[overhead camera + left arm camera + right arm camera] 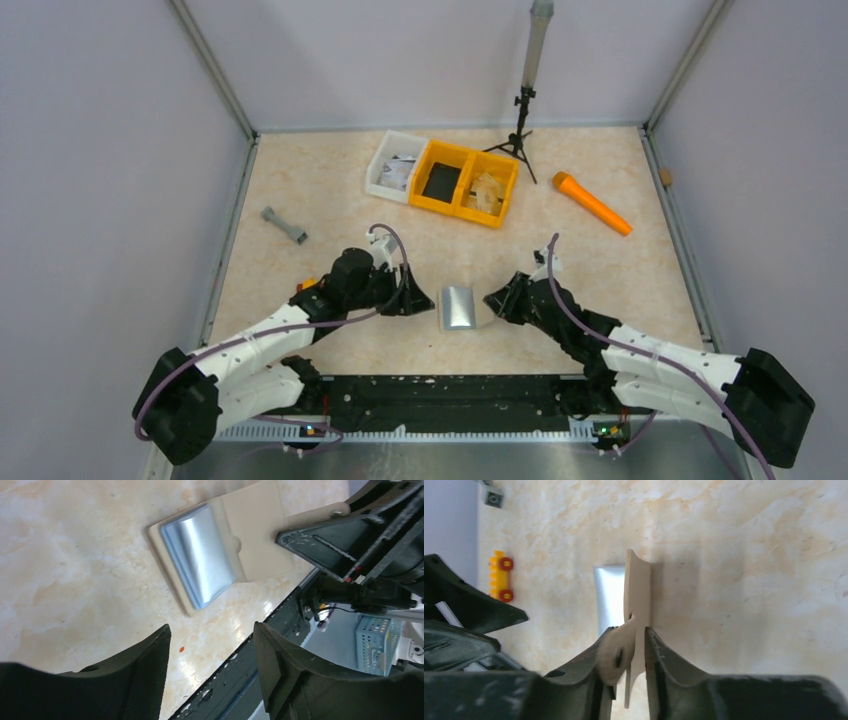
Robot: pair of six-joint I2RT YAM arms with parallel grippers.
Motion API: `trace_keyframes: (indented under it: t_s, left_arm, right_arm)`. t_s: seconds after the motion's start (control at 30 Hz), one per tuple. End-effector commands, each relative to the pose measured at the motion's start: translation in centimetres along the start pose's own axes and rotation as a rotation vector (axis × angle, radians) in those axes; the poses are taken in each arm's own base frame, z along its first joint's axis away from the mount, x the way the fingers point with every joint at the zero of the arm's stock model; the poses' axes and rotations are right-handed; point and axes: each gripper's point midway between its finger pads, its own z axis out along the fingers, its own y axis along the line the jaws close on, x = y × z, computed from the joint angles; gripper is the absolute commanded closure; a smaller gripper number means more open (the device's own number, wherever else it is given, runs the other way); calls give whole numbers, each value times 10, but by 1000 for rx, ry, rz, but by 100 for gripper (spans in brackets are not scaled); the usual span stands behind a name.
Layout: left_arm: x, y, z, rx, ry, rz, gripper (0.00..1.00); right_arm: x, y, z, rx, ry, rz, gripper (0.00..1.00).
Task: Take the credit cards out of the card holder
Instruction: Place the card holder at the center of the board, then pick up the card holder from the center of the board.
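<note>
The card holder lies in the middle of the table between both arms, its shiny silvery face up. Its tan flap stands on edge, raised off the table. My right gripper has that flap and its small strap tab between narrowly parted jaws, and it reaches in from the holder's right. My left gripper is open and holds nothing. It hovers just left of the holder, a short way from it. No credit cards show; they are hidden.
A white bin and a yellow double bin stand at the back, with a small tripod behind them. An orange stick lies back right, a grey bar at the left. A yellow toy lies by the left arm.
</note>
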Motion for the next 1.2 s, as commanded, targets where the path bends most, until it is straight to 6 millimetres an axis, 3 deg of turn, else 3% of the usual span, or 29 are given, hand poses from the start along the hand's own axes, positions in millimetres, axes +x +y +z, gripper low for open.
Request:
trace_keyframes:
  t_s: [0.0,0.17,0.47,0.7,0.9,1.17]
  left_arm:
    - [0,17,-1,-94,6,22,36]
    - [7,23,5,-106,37,-5,37]
    - [12,28,14,-111,59,-26,37]
    - [18,30,16,-101,74,-36,37]
    - [14,28,14,-78,52,-35,37]
    - [-8,0,-3,95,-67,-37,31]
  right_arm:
    - [-13,-5,-2,58,-30,-104,59]
    - [-6,-8,4,92,28,-167,40]
    - [22,4,20,69,133,-225,36]
    - [29,-9,29,161,152,-263,59]
    - [13,11,20,32,51,-146,100]
    - [-33,51,-16,-219,-67,108,100]
